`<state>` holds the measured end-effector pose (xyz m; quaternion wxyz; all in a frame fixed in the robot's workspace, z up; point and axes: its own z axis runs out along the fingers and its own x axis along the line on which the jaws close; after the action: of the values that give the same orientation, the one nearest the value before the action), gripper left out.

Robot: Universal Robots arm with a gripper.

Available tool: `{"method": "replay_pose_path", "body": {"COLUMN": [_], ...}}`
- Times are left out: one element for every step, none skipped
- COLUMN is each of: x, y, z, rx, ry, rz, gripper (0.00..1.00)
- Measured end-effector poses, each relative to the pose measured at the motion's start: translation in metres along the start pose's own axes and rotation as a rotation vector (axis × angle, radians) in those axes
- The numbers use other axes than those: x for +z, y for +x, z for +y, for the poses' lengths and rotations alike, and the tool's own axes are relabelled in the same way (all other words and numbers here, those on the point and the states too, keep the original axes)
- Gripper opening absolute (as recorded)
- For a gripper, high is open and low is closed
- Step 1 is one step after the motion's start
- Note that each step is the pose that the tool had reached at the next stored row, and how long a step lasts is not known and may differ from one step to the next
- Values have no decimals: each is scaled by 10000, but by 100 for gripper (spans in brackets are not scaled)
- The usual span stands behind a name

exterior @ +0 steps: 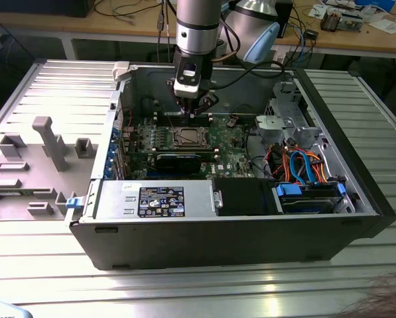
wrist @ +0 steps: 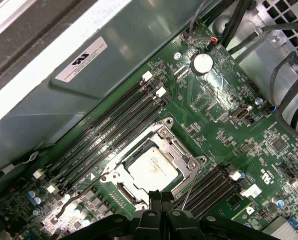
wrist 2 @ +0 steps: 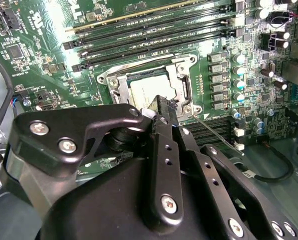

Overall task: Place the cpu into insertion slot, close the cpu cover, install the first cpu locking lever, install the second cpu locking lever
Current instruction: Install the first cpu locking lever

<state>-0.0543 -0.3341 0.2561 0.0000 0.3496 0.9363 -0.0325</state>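
So the cpu (wrist: 152, 169) was sitting flat in the insertion slot (wrist: 112, 176), silvery-beige face up and square with the socket. The slot itself was a small square socket with a silver metal rim and green board (wrist: 223, 145) all round it, roughly mid-board in the exterior view. The cpu cover (wrist: 174, 146), a thin silver frame with the centre cut out, looked to be lying down flat over the socket, with the chip's face showing through the opening. One locking lever (wrist: 189, 190), a thin wire rod, stuck out at a slant from a corner of the socket, not tucked in along the frame.
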Motion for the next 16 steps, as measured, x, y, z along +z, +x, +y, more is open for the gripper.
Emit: {"method": "replay_pose_path", "body": {"x": [0,0,0,0,0,0,0,0,0,0,0,0,0,0,0,0], "y": [0,0,0,0,0,0,0,0,0,0,0,0,0,0,0,0], "z": [0,0,0,0,0,0,0,0,0,0,0,0,0,0,0,0], "rx": [-8,-14,-19,-28,-34,-40,-45,-51,-57,-65,-71,-78,-90,-100,-106,-118], "ry": [0,0,0,0,-1,-1,-1,-1,-1,-1,-1,-2,-2,-2,-2,-3], "rz": [0,-1,-1,-2,-2,-2,-3,-3,-3,-4,-4,-5,-5,-6,-7,-7], "gripper": [11,11,11,11,11,11,11,11,11,11,11,11,11,11,11,11]}}
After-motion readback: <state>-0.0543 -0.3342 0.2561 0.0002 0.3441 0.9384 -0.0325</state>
